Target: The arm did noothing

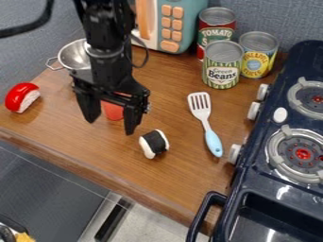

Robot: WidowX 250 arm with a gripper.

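Observation:
The black gripper hangs above the left-middle part of the wooden counter, its two fingers spread apart with nothing held between them. Behind the fingers, partly hidden by the gripper, is a red object. A black-and-white sushi-like toy lies on the counter just right of and below the right finger. Over at the left edge sits a red-and-white toy piece, apart from the gripper.
A metal strainer is behind the arm at left. Cans and a toy microwave stand at the back. A white spatula with a blue handle lies right of centre, beside the dark stove.

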